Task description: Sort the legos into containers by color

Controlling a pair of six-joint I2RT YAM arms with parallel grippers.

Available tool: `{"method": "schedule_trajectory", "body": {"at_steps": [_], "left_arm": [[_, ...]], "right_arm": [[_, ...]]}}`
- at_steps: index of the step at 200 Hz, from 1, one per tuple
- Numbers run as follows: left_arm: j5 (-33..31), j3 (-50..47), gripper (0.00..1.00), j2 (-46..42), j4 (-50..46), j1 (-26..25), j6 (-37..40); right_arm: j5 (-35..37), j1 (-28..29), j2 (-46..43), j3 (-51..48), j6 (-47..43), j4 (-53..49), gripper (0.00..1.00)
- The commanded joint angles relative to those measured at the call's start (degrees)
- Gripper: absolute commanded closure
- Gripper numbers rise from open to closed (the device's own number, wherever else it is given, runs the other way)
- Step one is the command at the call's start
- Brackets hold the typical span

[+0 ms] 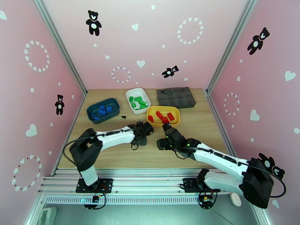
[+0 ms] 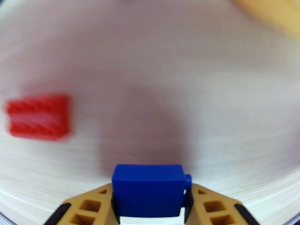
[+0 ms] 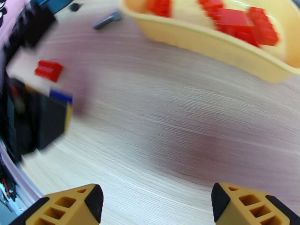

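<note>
My left gripper (image 2: 150, 207) is shut on a blue lego (image 2: 150, 188), held just above the wooden table. A loose red lego (image 2: 39, 117) lies on the table to its left, also seen as a red lego (image 3: 48, 70) from the right wrist. In the top view the left gripper (image 1: 146, 129) sits mid-table below the white tray (image 1: 129, 95) of green legos. The teal-blue tray (image 1: 90, 109) holds blue legos. My right gripper (image 3: 157, 201) is open and empty, and this right gripper (image 1: 166, 127) hovers at the near edge of the yellow tray (image 1: 176, 119) of red legos.
A dark grey organizer box (image 1: 176, 97) stands at the back right. A small black screw (image 1: 123, 117) lies between the teal tray and the left gripper, and a grey screw (image 3: 107, 20) lies near the yellow tray (image 3: 210, 45). Pink walls enclose the table.
</note>
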Motion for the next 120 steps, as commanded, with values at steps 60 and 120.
{"method": "schedule_trajectory", "body": {"at_steps": [60, 120], "left_arm": [[4.78, 0.74, 0.59, -13.28, 2.04, 29.78, 10.16], [8.95, 8.21, 0.59, -4.17, 6.22, 48.03, 10.6]], "right_arm": [[-6.53, 9.6, 29.88, 31.89, -4.47, 3.99, 0.26], [-7.26, 9.38, 39.04, 44.06, -6.48, 0.07, 0.27]]}}
